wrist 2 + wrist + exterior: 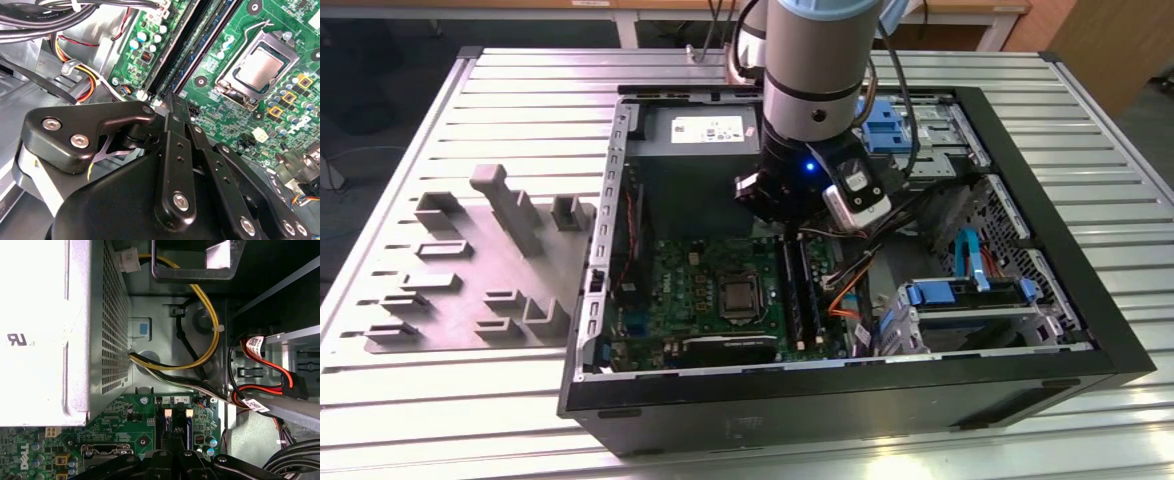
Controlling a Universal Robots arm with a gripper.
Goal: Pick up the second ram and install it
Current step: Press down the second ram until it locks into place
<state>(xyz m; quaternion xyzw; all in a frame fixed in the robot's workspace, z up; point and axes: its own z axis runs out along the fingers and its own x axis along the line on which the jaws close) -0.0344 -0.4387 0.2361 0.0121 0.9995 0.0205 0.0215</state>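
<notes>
Arm positioned inside open PC case [1121,330] on counter [520,90], hand [172,107] lowered over RAM slots [185,55] beside CPU socket [260,62] on motherboard [707,300]. In second wrist view, fingers [175,150] seen drawn together, close to shut; no ram held between them. Blue stick [189,432] seen at slots in first wrist view, seating unclear. Risks: ram tilted or offset from slot, then bent or half-seated under downward push; nearby cables [85,80] snagged.
</notes>
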